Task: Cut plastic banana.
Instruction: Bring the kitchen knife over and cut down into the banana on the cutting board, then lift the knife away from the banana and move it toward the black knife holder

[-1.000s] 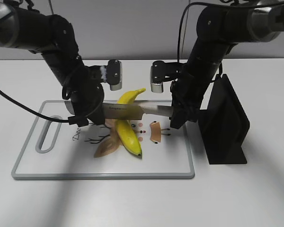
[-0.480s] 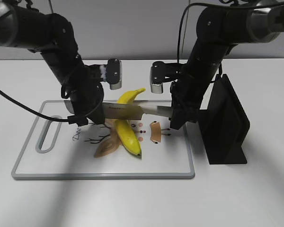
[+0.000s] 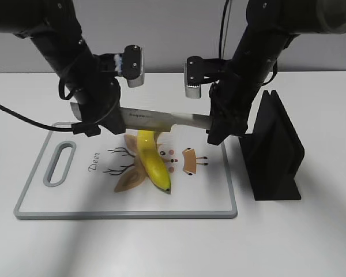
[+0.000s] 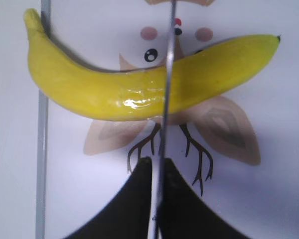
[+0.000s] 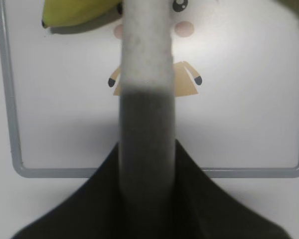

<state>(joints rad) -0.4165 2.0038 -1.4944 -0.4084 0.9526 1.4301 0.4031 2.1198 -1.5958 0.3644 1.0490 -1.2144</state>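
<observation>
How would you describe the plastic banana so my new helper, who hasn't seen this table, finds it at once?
Find the white cutting board with a grey rim on the table. The plastic banana lies on its printed deer drawing, below the knife that both arms hold. It is the only glossy yellow, curved object there, with a dark tip.
</observation>
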